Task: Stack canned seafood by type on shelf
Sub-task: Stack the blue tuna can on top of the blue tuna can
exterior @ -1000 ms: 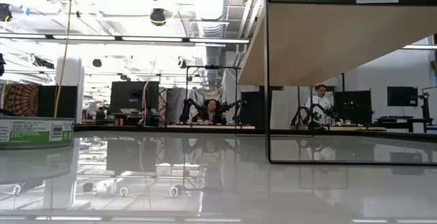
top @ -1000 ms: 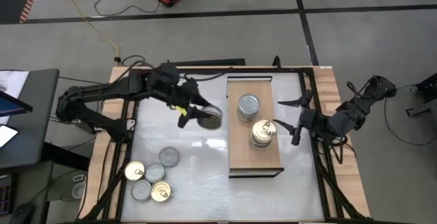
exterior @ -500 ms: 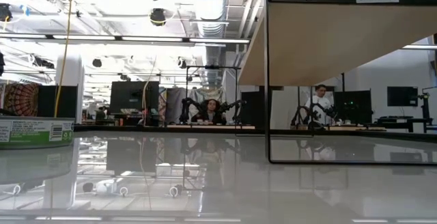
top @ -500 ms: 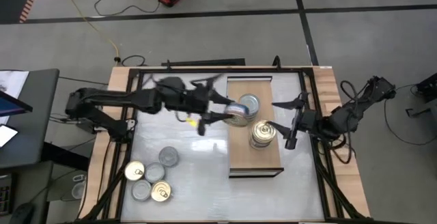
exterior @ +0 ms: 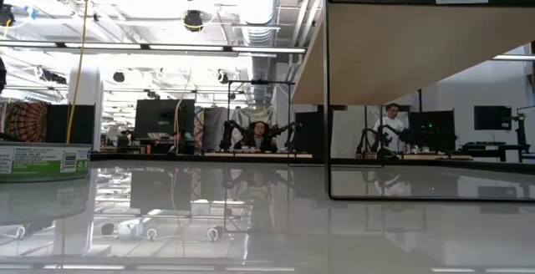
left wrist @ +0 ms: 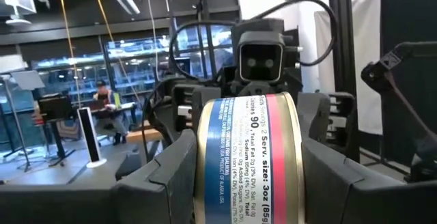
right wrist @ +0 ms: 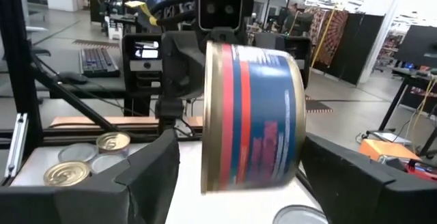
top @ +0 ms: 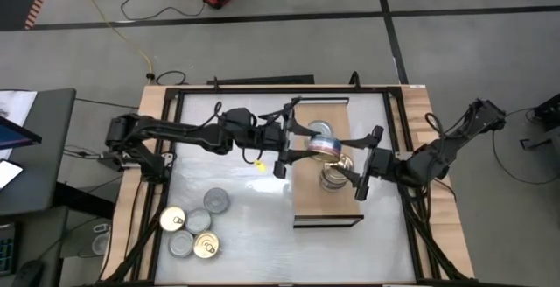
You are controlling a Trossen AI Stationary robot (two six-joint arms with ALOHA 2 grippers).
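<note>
My left gripper [top: 313, 145] hangs over the shelf [top: 304, 201], a light-wood board with a dark frame, and is shut on a tin with a blue and red label [top: 324, 147]. The tin lies on its side in the air above the two stacks on the shelf: one with a silver lid [top: 318, 129], one with a gold lid [top: 336, 177]. My right gripper [top: 367, 162] is open just right of the held tin [right wrist: 252, 118]. Its fingers [right wrist: 147, 176] stand wide on either side of the tin without touching it. My left gripper pinches the tin between its two fingers [left wrist: 174, 173], one on each flat end beside the label's edge [left wrist: 205, 162]. It comes level from the table's left. The tin is lifted clear above the shelf, lying on its side with the label wall toward the wrist camera.
Several more tins, gold and silver lidded, sit in a cluster [top: 194, 227] on the grey-white tabletop near its left near corner. The low view shows the shelf board [exterior: 401, 48] raised on thin dark legs, and one green-labelled tin [exterior: 42, 161] at the picture's left edge.
My left gripper has carried the tin to the right, from over the tabletop beside the shelf to above the stacks. It has turned, so the tin's lid now faces sideways. My right gripper has moved left toward the tin.
</note>
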